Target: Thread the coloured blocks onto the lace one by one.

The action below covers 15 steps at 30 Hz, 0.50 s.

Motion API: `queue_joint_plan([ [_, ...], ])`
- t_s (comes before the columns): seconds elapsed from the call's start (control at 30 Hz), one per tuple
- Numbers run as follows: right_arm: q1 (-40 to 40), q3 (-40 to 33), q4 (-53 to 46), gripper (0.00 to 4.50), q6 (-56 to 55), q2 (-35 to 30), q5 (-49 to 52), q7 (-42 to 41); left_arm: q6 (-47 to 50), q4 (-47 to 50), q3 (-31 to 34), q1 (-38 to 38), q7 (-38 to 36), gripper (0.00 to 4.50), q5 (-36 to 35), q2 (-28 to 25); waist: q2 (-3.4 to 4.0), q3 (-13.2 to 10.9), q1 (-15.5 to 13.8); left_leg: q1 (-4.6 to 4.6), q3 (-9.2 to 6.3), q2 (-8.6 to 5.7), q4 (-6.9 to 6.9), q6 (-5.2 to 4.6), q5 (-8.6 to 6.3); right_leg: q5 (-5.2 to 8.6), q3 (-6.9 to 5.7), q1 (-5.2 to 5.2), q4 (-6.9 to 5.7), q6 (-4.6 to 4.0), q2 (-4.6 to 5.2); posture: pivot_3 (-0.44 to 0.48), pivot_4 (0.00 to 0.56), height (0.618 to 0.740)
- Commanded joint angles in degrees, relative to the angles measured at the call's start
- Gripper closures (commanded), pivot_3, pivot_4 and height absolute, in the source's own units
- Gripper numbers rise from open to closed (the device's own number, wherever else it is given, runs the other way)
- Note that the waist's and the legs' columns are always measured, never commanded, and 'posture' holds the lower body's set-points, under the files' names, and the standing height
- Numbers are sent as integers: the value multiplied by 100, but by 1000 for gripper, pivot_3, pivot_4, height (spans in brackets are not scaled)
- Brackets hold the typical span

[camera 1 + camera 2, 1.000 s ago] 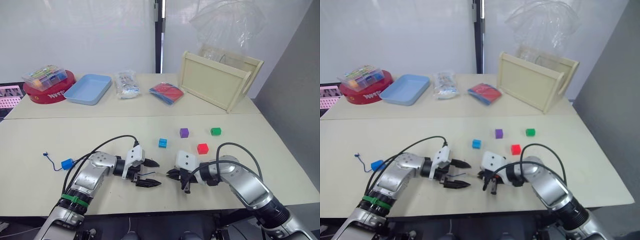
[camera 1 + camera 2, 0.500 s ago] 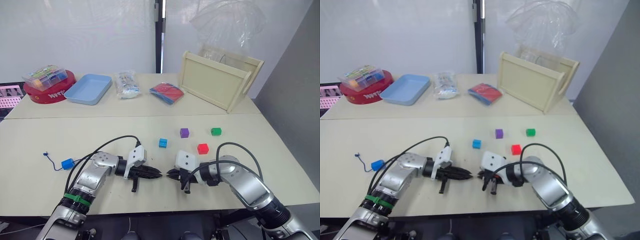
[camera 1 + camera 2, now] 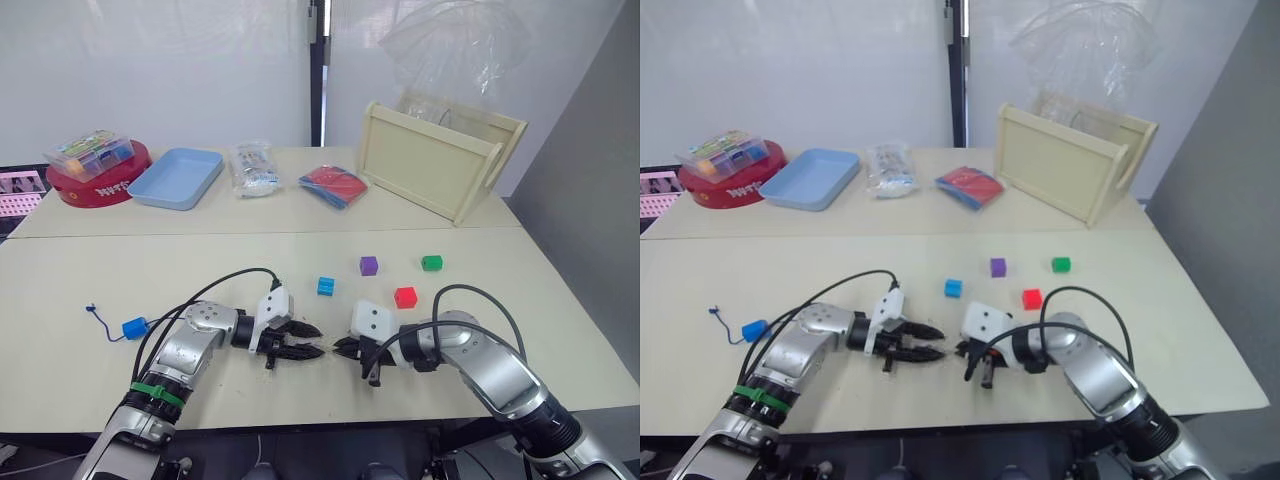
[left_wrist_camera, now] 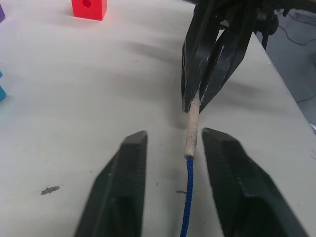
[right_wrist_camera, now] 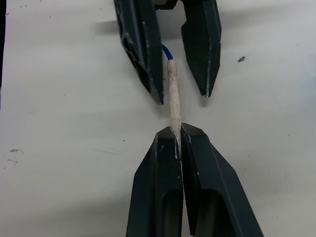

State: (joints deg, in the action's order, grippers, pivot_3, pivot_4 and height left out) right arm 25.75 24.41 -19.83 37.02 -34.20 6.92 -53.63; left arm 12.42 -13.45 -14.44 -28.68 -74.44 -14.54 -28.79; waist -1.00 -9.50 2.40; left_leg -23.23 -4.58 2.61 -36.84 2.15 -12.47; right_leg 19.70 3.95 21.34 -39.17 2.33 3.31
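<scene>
On the pale table [image 3: 80,280], behind the arms, stand a cream wooden crate [image 3: 440,160], a light-blue plastic tray [image 3: 178,177] and a red round tin [image 3: 95,185]. The right gripper [image 5: 175,129] pinches the pale stiff tip of the dark-blue lace [image 5: 174,98]. The left gripper [image 4: 170,148] is open around it, without touching. The blue cube [image 3: 134,327] sits on the lace, far left.

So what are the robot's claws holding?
The right claw pinches the dark-blue lace's pale stiff tip by its end. The left claw is open, holding nothing.

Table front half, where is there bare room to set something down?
Bare stretches: between the blue block and cyan block, and the table edge right of the green block. Crowded: the middle front, where both end effectors meet over the lace.
</scene>
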Motion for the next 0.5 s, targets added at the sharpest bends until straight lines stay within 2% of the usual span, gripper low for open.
queue_joint_plan([
  [0.03,50,-61,-193,4500,-40,24,36,13,-112,39,13,-102,-54,1176,50,-28,0,0,0,0,0,0,0,0,0,0,0,0,0,0,0,0,150,740],
  [0.07,47,-63,-198,4500,-39,23,36,16,-100,43,14,-101,-64,1176,53,-27,0,0,-1,0,0,0,0,0,0,0,0,0,0,0,0,0,150,740],
  [0.13,39,-68,-206,4500,-35,16,37,20,-113,34,0,-102,-104,1565,89,-27,0,0,0,0,0,0,0,0,0,0,0,0,0,0,0,0,150,740],
  [0.43,37,-87,-210,4500,-32,7,40,35,-126,-40,19,-138,-159,4467,92,38,0,0,0,0,0,0,0,0,0,0,0,0,0,0,0,0,150,740],
  [0.5,45,-82,-201,4500,-32,6,39,37,-127,-59,33,-158,-154,4467,94,59,0,0,-1,0,0,0,0,0,0,0,0,0,0,0,0,0,150,740],
])
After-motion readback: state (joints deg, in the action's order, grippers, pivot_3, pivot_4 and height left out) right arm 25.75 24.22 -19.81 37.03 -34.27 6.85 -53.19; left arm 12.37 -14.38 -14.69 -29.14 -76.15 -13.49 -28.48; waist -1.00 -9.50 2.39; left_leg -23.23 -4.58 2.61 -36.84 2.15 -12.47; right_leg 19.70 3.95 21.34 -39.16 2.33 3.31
